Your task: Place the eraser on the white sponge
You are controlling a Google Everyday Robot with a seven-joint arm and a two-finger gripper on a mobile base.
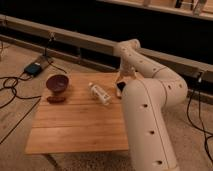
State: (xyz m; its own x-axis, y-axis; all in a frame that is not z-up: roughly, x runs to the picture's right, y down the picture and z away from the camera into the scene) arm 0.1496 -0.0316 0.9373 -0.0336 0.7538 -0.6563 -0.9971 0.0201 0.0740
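Note:
My gripper (120, 86) hangs at the far right edge of the wooden table (75, 127), at the end of the white arm (150, 100), which bends over from the right. A small dark thing shows at the gripper's tip; I cannot tell whether it is the eraser or part of the gripper. A pale, oblong thing (100, 93) lies tilted on the table just left of the gripper. It looks like a white bottle on its side. I cannot make out a white sponge with certainty.
A purple bowl (57, 83) stands at the table's far left, with a small reddish-brown thing (56, 99) in front of it. Cables and a blue box (34, 69) lie on the floor at left. A long ledge runs behind the table.

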